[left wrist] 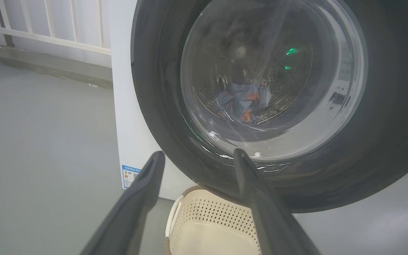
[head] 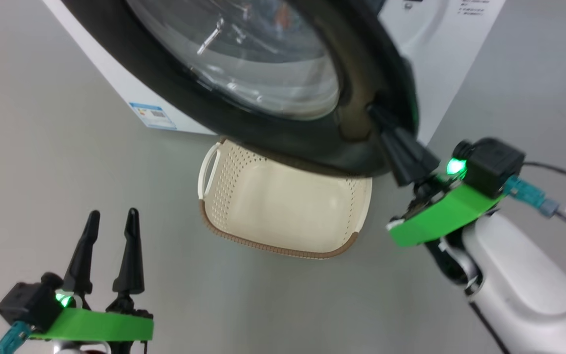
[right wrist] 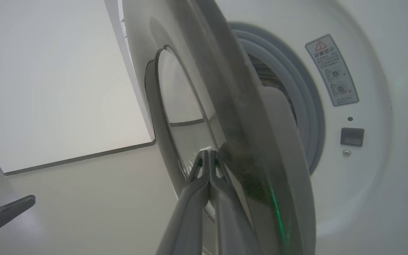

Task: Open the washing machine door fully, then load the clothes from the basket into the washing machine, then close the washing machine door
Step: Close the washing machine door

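Fingers of my left gripper (head: 113,213) stand wide apart, holding nothing, high over the floor (head: 42,147). Just ahead, the basket (head: 263,244) sits under the door (head: 283,132), which stands ajar. My right gripper (head: 376,112), pinched shut on nothing, touches the door's edge. Beyond the glass, the clothes (left wrist: 243,102) lie in the washing machine (head: 450,59) drum (left wrist: 282,85).

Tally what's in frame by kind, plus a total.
Washer: 1
Door: 1
Basket: 1
Clothes bundle, in the drum: 1
Claws: 2, left claw open, right claw shut
Stickers: 2, blue label, warning sticker
Total: 8
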Tool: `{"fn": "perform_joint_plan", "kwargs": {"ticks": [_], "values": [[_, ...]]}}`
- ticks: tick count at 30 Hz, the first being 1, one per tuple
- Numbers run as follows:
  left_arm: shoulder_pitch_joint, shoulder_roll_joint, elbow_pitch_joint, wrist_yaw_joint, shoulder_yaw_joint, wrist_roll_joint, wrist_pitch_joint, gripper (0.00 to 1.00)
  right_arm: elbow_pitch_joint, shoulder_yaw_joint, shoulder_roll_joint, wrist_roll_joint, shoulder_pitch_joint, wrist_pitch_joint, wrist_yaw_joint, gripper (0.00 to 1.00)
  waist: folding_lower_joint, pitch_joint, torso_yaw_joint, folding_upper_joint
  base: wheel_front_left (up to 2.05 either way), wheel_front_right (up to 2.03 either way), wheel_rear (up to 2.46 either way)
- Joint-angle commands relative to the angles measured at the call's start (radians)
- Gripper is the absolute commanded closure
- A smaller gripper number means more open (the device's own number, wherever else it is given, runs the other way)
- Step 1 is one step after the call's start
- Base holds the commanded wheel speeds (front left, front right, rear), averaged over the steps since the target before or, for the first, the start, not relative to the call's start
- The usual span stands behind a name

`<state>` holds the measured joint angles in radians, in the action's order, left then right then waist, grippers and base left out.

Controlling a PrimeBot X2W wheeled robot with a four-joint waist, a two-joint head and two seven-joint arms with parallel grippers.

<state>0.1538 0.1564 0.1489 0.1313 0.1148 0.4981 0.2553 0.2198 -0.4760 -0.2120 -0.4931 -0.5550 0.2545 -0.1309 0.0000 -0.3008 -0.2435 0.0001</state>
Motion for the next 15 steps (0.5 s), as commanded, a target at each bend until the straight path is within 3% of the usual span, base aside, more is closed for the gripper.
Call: {"fn": "perform_joint_plan", "kwargs": {"ticks": [1, 15], "values": [[0.033, 0.014, -0.030, -0.001, -0.031, -0.013, 0.006, 0.00, -0.010, 0.005, -0.001, 0.000, -0.027, 0.007, 0.000, 1.00, 0.0000, -0.025, -0.017, -0.0001, 0.00, 0.00, 0.00], [0.113, -0.011, -0.040, -0.001, -0.003, -0.011, 0.006, 0.00, 0.058, 0.130, -0.049, -0.011, -0.190, 0.007, 0.000, 1.00, 0.0000, -0.130, -0.067, -0.0001, 0.00, 0.00, 0.00]]}}
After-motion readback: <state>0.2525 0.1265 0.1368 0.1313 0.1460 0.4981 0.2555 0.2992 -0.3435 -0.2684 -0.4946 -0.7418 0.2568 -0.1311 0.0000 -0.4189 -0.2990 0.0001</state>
